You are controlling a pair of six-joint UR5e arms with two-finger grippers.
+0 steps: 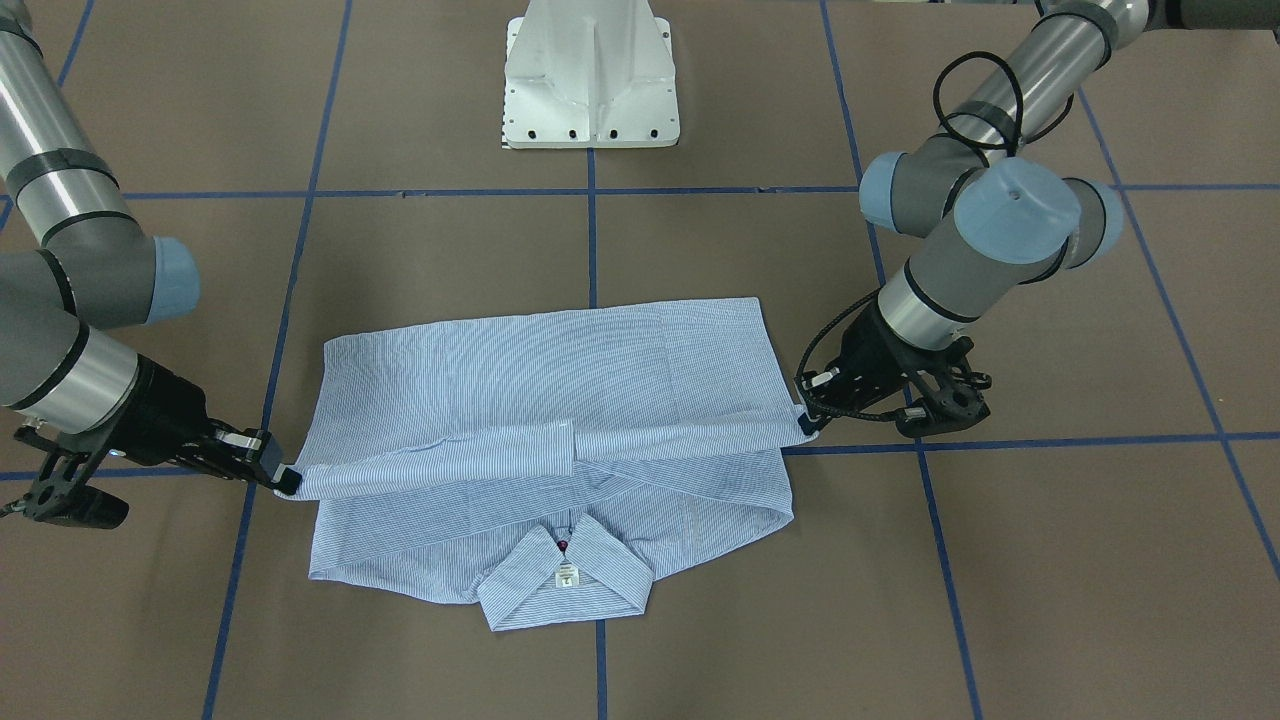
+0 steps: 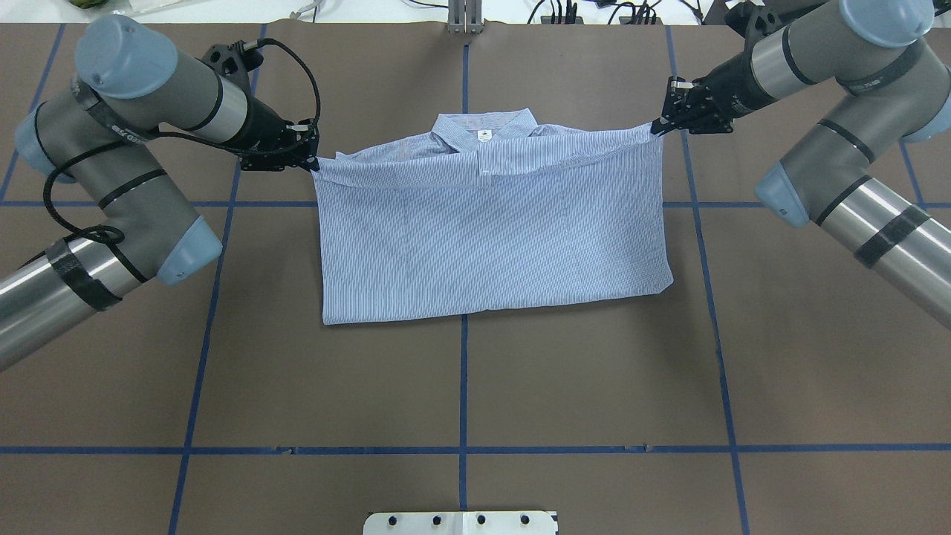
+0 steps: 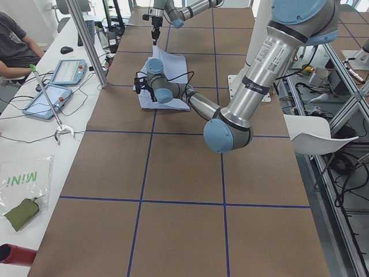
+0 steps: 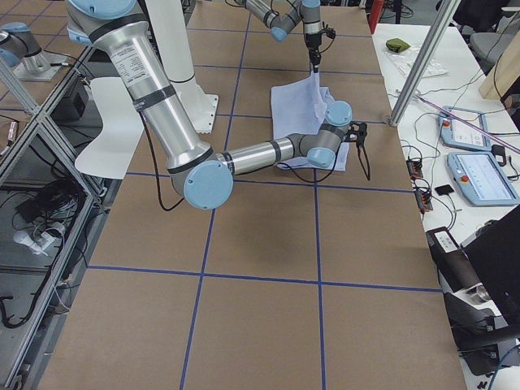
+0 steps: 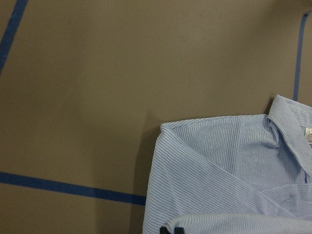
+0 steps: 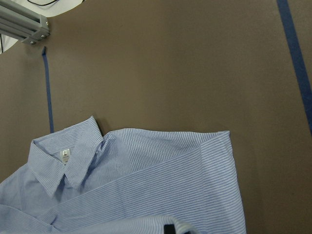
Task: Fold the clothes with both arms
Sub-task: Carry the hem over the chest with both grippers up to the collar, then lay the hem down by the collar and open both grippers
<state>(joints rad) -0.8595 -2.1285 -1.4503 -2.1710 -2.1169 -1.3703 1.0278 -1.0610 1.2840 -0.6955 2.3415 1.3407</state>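
Folding under way, both corners held

On the table (image 2: 461, 386), toward its far edge, lies the shirt (image 2: 490, 238); the white base (image 2: 461, 522) at the near edge stands well apart. Left gripper (image 2: 312, 160) and right gripper (image 2: 657, 128) each pinch a top-layer corner; uneven pull or a slip could skew the fold.

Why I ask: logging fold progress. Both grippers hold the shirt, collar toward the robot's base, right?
No: the collar lies away from the base, as the overhead exterior view shows. The left gripper and right gripper do hold the shirt.
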